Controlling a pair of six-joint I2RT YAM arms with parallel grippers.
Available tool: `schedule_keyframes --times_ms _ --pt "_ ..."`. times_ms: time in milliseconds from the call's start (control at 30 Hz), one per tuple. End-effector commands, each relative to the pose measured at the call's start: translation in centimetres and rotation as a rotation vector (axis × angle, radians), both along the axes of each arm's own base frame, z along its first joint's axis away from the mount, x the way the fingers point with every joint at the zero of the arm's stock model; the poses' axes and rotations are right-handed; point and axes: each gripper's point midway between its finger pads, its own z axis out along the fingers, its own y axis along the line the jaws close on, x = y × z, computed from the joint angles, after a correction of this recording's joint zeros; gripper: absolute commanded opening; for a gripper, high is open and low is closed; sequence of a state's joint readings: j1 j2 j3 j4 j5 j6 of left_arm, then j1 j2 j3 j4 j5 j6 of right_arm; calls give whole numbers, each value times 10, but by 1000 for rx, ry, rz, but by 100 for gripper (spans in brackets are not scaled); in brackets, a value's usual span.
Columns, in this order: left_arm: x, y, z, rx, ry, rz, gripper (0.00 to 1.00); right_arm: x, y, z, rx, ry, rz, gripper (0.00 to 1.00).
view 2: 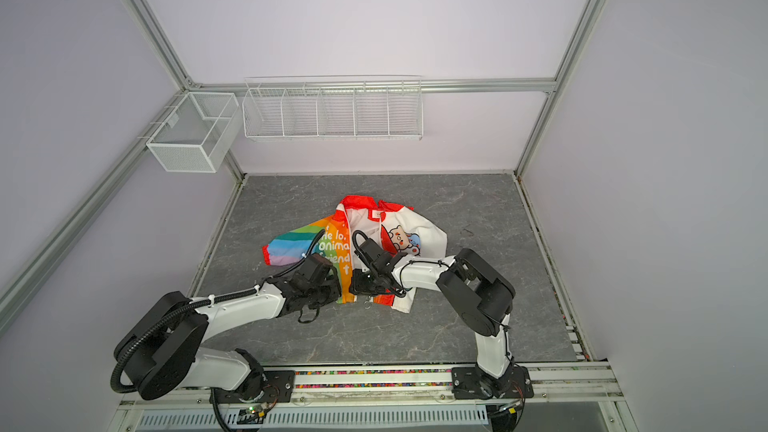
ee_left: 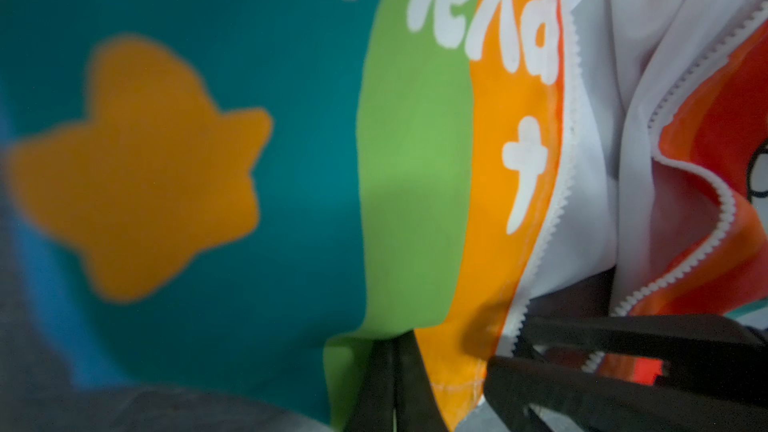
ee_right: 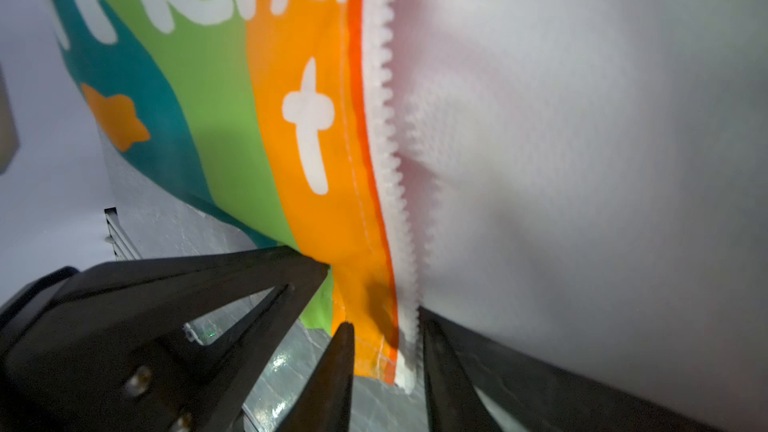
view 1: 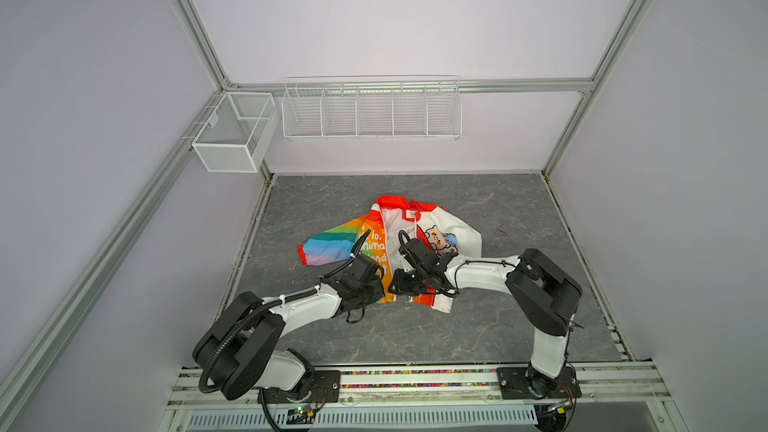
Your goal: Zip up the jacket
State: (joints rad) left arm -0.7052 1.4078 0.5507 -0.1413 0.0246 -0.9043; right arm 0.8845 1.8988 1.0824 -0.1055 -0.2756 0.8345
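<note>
Zipping not begun: jacket lies front-up on table, zipper halves unjoined at the near hem. Left gripper: clenched on the rainbow panel's hem. Right gripper: jaws part-open, straddling that panel's zipper end, not evidently clamped. Beyond: front gapes, white lining showing, up to far red hood; whole run remains.

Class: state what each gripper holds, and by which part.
The left gripper pinches the jacket by its rainbow panel's bottom hem. The right gripper straddles the zipper at its lower end, fingers apart, unclamped.
</note>
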Motion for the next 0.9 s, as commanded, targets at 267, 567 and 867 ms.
schedule_keyframes --times_ms 267,567,867 --pt "-12 18 -19 83 73 16 1 -2 5 12 104 -1 -11 28" --pt "-12 18 -20 82 73 18 1 -3 5 20 125 -13 -11 23" --pt "-12 17 -18 77 68 19 1 -8 5 10 116 11 4 19"
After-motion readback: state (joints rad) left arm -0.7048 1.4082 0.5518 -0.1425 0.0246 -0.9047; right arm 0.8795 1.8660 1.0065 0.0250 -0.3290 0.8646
